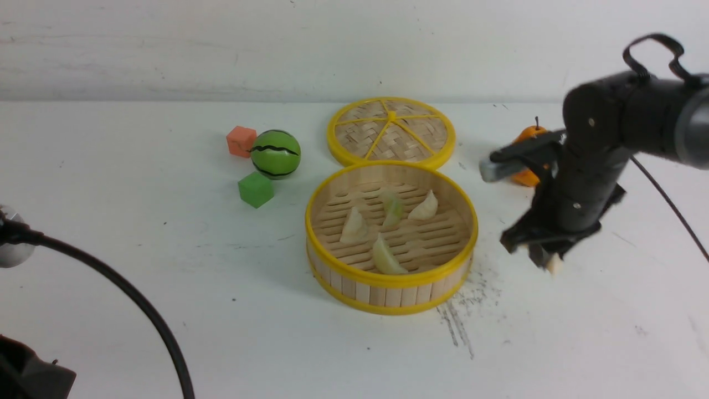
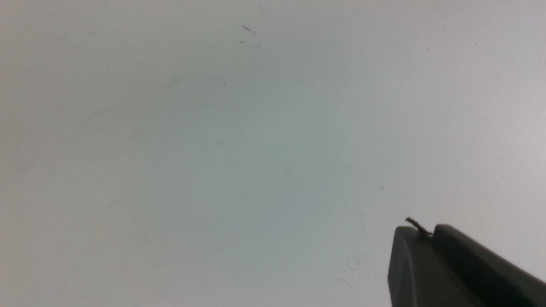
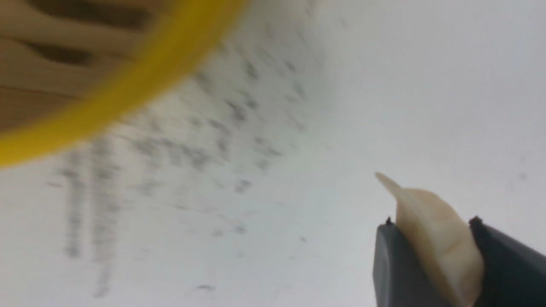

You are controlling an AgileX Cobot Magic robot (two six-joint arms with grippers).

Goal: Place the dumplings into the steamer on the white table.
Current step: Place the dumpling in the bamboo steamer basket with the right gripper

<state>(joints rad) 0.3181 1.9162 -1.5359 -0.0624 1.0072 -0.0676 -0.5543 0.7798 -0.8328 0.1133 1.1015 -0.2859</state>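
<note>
The bamboo steamer (image 1: 388, 280) stands mid-table on the white table (image 1: 138, 233), with several cream dumplings (image 1: 353, 226) lying on its slatted floor. My right gripper (image 1: 548, 260) hangs just right of the steamer, above the table, shut on one cream dumpling (image 3: 431, 230) that pokes out between the fingers. In the right wrist view the steamer's yellow rim (image 3: 128, 94) is blurred, apart from the gripper. My left gripper (image 2: 422, 238) is shut and empty over bare white table; in the front view its cable and arm show at the left edge, and its fingertips in the bottom left corner.
The flat woven yellow-rimmed lid (image 1: 391, 132) lies behind the steamer. A green striped ball (image 1: 275, 153), an orange cube (image 1: 241, 141) and a green cube (image 1: 255, 189) sit left of it. An orange fruit (image 1: 529, 141) lies behind my right arm. Dark scratch marks (image 1: 460, 316) lie by the steamer.
</note>
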